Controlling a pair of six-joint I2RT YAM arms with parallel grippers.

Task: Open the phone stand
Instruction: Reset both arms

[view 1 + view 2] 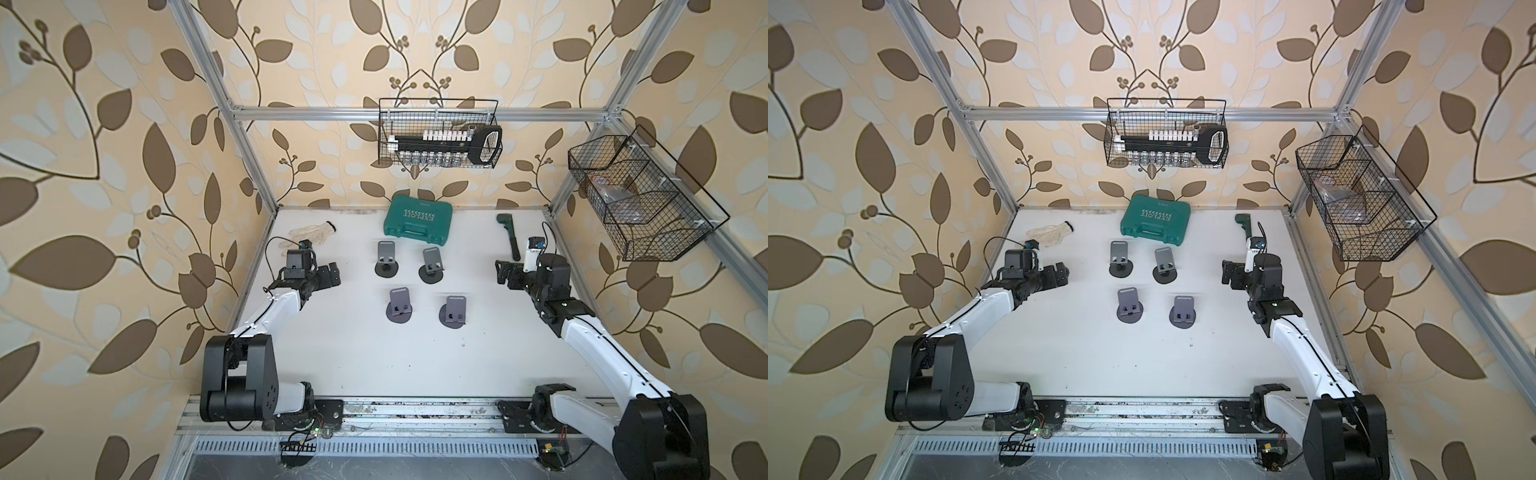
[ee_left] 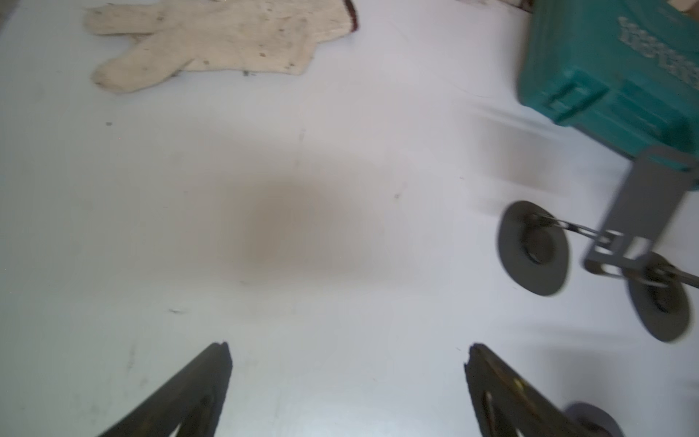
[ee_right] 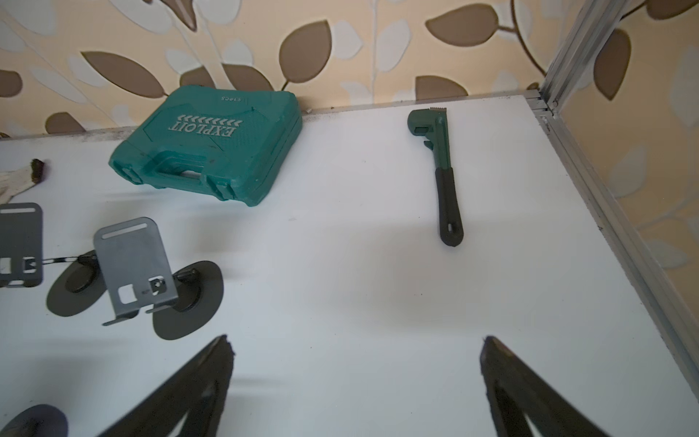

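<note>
Four phone stands sit mid-table (image 1: pixel 353 365) in a two-by-two block: far-left stand (image 1: pixel 386 252), far-right stand (image 1: pixel 432 255), near-left stand (image 1: pixel 400 297), near-right stand (image 1: pixel 456 305), back plates raised. Left gripper (image 1: pixel 331 274) hangs left of the far row and right gripper (image 1: pixel 503 272) right of it, both with jaws spread wide and gripping nothing. Green tool case (image 1: pixel 417 222) lies just behind the far row. Glove (image 1: pixel 311 230) is behind the left gripper, pipe wrench (image 1: pixel 509 237) behind the right.
</note>
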